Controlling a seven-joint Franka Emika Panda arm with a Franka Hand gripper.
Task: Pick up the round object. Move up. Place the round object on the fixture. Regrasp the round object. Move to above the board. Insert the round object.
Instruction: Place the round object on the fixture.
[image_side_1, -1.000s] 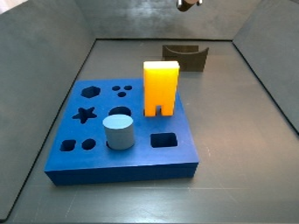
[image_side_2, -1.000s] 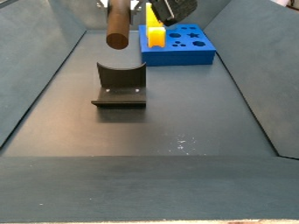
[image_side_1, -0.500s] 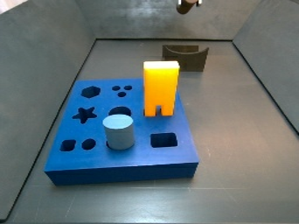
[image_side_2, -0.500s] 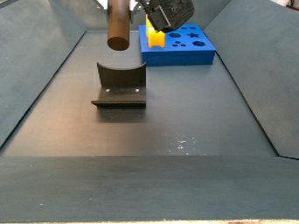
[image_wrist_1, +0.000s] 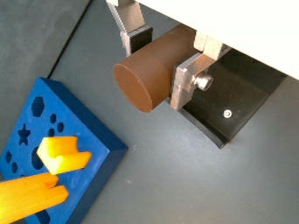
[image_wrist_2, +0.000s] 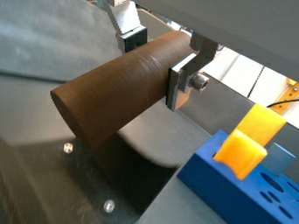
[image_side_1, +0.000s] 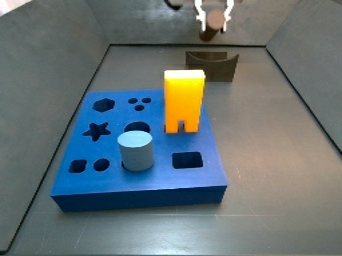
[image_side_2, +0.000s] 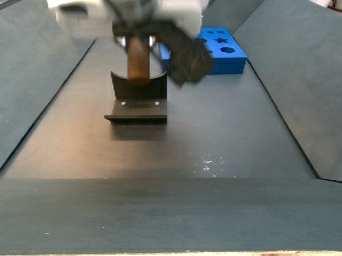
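The round object (image_wrist_1: 146, 83) is a brown peg with a flat round end, and my gripper (image_wrist_1: 162, 61) is shut on its sides. Both wrist views show the silver fingers (image_wrist_2: 181, 80) pressed against the peg (image_wrist_2: 100, 105). In a side view the peg (image_side_2: 136, 62) hangs tilted just over the cradle of the dark fixture (image_side_2: 138, 100), with the blurred gripper (image_side_2: 140, 35) above it. I cannot tell whether peg and cradle touch. Beyond the fixture lies the blue board (image_side_2: 214, 50), which also shows in another side view as a slab (image_side_1: 80, 185) with shaped holes.
A tall orange-yellow block (image_side_1: 183, 100) and a pale grey-blue cylinder (image_side_1: 135, 152) stand in the board. The fixture (image_side_1: 211, 63) sits near the back wall, under the gripper (image_side_1: 211, 15). Sloped grey walls close in the floor on both sides.
The gripper has come down with the peg, from high above the fixture to just over its cradle. It now blurs in a side view. The board's pieces have not moved.
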